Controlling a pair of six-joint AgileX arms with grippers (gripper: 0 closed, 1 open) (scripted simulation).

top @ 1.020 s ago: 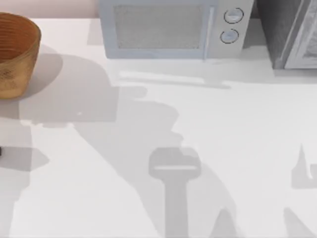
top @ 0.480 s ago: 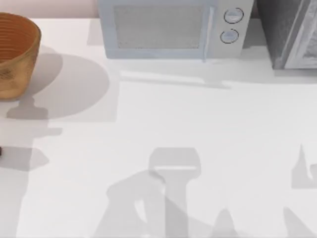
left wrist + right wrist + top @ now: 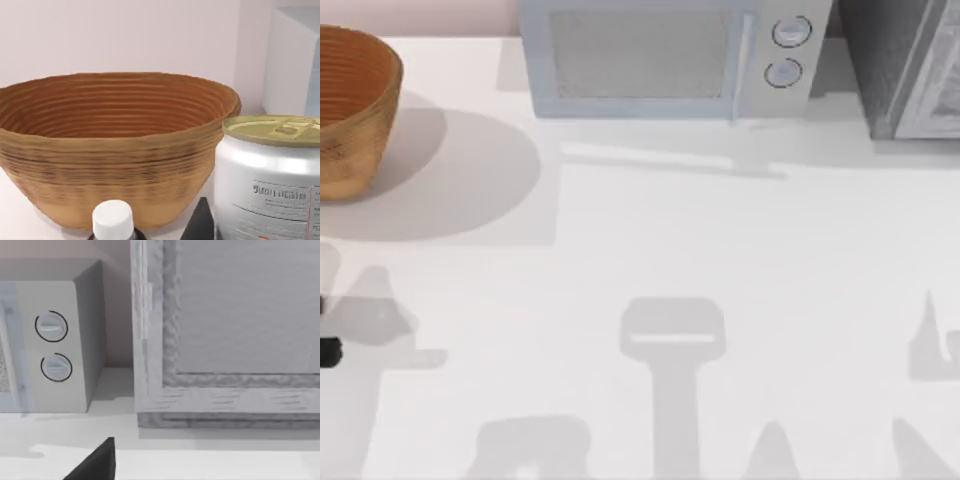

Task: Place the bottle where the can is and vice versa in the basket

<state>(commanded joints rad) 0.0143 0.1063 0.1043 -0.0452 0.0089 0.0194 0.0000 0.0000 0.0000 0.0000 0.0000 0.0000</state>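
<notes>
The basket point(image 3: 350, 110) sits at the far left of the table point(image 3: 720, 250) in the top view, round, golden-brown and ribbed, its mouth facing up. From my left wrist it stands ahead of my left gripper point(image 3: 200, 225), bowl-shaped, with darker bands on its wall. Closer to that gripper than the basket, a bottle point(image 3: 113, 220) shows its white cap, standing upright. Beside it, nearer still, is the can point(image 3: 270, 185): silver-white body, small printed label, flat tan-gold top with a pull tab, long axis vertical. One dark fingertip rises between bottle and can; I cannot tell how my left fingers are set.

My right gripper point(image 3: 95, 462) faces a microwave point(image 3: 50, 345) and a grey cabinet point(image 3: 230, 330); I cannot tell its finger state either.
</notes>
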